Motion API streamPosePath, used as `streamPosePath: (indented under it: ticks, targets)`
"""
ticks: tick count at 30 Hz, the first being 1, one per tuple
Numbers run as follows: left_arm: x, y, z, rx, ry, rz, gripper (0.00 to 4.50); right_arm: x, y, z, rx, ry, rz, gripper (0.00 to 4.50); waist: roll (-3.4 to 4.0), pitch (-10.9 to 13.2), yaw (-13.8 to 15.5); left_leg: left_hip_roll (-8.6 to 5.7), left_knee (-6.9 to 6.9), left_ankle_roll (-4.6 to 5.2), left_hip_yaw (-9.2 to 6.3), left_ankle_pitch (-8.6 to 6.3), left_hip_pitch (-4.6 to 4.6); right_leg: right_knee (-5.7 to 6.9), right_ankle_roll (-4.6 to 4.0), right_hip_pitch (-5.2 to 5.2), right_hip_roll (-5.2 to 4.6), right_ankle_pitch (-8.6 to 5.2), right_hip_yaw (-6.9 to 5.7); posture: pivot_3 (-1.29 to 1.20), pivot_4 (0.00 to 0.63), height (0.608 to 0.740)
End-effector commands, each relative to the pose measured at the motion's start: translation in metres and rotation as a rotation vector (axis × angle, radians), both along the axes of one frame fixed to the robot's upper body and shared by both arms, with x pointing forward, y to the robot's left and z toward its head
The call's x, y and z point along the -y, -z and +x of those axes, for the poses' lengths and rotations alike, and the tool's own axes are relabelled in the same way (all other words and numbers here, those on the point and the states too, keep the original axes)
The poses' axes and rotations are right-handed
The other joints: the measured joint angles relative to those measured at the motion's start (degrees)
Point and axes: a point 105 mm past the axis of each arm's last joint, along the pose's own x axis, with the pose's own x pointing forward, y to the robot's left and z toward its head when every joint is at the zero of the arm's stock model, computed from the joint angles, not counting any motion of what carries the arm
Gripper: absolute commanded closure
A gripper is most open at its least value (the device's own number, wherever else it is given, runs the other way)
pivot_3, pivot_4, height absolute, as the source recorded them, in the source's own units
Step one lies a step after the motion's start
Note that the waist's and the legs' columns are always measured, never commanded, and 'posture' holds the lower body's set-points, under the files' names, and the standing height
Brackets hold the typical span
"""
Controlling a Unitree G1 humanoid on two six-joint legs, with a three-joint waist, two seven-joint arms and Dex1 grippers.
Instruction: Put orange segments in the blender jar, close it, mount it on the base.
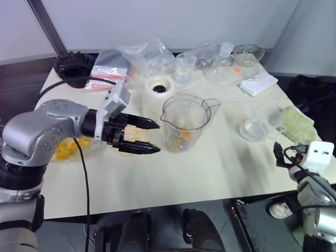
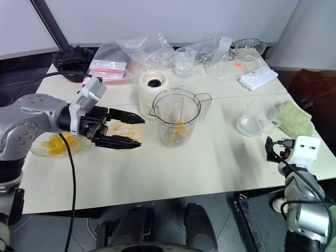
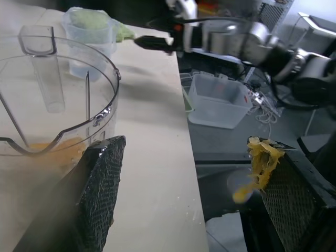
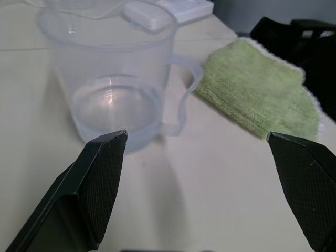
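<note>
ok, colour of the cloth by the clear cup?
Light green cloth, clearest in the right wrist view, beside the cup.

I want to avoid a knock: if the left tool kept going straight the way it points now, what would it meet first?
Most likely the blender jar. The left tool is open, pointing across the table at about the height of the jar's rim, along its near side. Depth is uncertain, so it might graze the near side rather than hit squarely.

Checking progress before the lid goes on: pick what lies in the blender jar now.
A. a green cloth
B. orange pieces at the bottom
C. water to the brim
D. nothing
B: yellow-orange segments lie at the bottom of the clear blender jar.
</note>
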Motion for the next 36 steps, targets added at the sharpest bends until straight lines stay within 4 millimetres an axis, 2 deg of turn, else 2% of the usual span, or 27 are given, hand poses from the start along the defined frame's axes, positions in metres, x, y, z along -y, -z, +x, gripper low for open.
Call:
streamPosePath:
  ticks: [1,6,11,19,30,31,32,36]
  targets:
    - [0.000,-0.005,-0.011,0.019,0.035,0.012,0.60,0.006,-0.003,0.014,0.021,0.010,-0.031,0.07,0.00,0.0,0.0,-0.02,-0.09,0.00,0.00,0.00,0.00,0.00,0.06,-0.02,0.00,-0.04,0.01,0.00,0.150,0.740]
    - [-0.004,-0.004,-0.011,0.021,0.003,0.024,0.60,0.016,-0.007,0.030,0.036,0.046,-0.065,0.07,0.03,0.0,0.0,-0.08,-0.46,0.02,0.06,0.01,0.08,-0.03,0.15,-0.11,0.01,-0.09,0.11,0.00,0.150,0.740]
    - [-0.005,-0.003,-0.013,0.027,-0.018,0.025,0.60,0.029,-0.008,0.034,0.038,0.093,-0.088,0.07,0.02,0.0,-0.1,-0.08,-0.49,0.01,0.05,0.02,0.11,-0.02,0.16,-0.10,0.04,-0.09,0.11,0.00,0.150,0.740]
    - [-0.005,-0.003,-0.016,0.027,-0.024,0.021,0.60,0.034,-0.008,0.047,0.051,0.104,-0.086,0.07,0.02,0.0,-0.3,-0.08,-0.49,0.01,0.07,0.03,0.17,0.00,0.16,-0.05,0.06,-0.09,0.16,0.00,0.150,0.740]
    - [-0.003,-0.003,-0.017,0.034,-0.030,0.032,0.60,0.041,0.002,0.072,0.043,0.112,-0.067,0.07,0.01,0.0,-0.5,-0.09,-0.49,-0.01,0.20,0.04,0.28,0.04,0.17,-0.03,0.09,-0.07,0.33,0.00,0.150,0.740]
    - [-0.003,-0.004,-0.017,0.036,-0.032,0.033,0.60,0.041,0.002,0.074,0.047,0.116,-0.063,0.60,0.01,0.0,-0.6,-0.09,-0.49,-0.01,0.20,0.04,0.29,0.04,0.17,-0.02,0.09,-0.07,0.35,0.00,0.150,0.740]
    - [-0.004,-0.004,-0.017,0.039,-0.035,0.034,0.60,0.041,0.002,0.075,0.050,0.114,-0.063,0.90,0.01,0.0,-0.6,-0.09,-0.49,-0.01,0.20,0.04,0.30,0.04,0.17,-0.02,0.11,-0.07,0.35,0.00,0.150,0.740]
    - [-0.006,-0.005,-0.015,0.044,-0.044,0.035,0.60,0.039,0.002,0.078,0.063,0.105,-0.060,3.02,0.02,0.0,-0.5,-0.09,-0.50,-0.01,0.20,0.04,0.30,0.04,0.17,-0.02,0.11,-0.07,0.37,0.00,0.150,0.740]
